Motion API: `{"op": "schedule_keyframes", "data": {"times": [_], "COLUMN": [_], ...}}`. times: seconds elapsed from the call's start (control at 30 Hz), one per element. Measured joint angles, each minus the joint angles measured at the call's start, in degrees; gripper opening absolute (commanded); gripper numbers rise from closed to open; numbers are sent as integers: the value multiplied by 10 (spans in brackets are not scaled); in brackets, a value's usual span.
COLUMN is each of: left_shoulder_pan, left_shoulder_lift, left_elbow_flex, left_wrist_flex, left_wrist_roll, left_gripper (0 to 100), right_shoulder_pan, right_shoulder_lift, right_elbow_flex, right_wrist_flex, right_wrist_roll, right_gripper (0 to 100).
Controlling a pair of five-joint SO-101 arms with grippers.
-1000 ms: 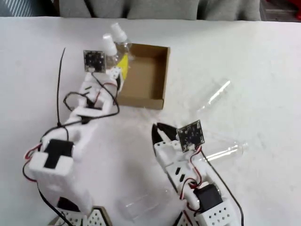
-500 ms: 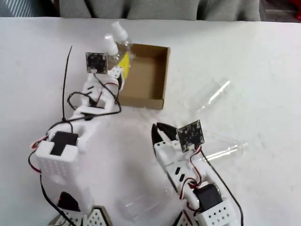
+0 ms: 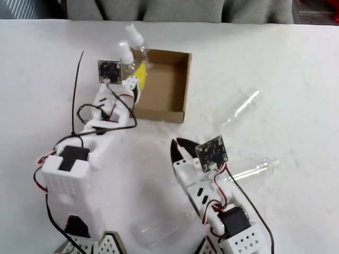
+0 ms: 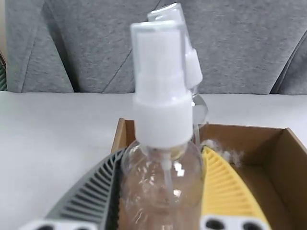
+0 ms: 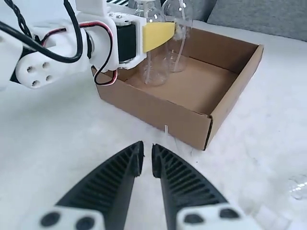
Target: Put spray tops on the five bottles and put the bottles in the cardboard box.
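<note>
The left tool [image 4: 160, 189] grasps a capped bottle [image 4: 160, 100] upright in the cardboard box [image 3: 159, 114]; the right tool [image 5: 146, 160], clenched empty, hovers over the table [image 3: 275, 63].

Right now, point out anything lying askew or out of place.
Three bottles lie on their sides on the table: one right of the box, one beside the right arm, one between the arm bases.

white table [image 3: 296, 63] | cardboard box [image 3: 159, 114] | upper bottle [image 3: 241, 108] lying right of box | middle bottle [image 3: 254, 170] | front bottle [image 3: 159, 230]
</note>
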Motion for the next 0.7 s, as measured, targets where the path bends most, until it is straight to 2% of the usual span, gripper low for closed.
{"op": "schedule_keyframes", "data": {"times": [0.43,0.7], "left_shoulder_pan": [0,0], "left_shoulder_lift": [1,1], "left_elbow_flex": [-10,-10], "left_wrist_flex": [0,0], "left_wrist_roll": [0,0], "left_gripper": [30,247], "right_shoulder_pan": [0,0], "right_shoulder_lift": [0,0], "right_elbow_flex": [0,0], "right_wrist_flex": [0,0], "right_wrist_roll": [4,4], "right_gripper": [17,17]}}
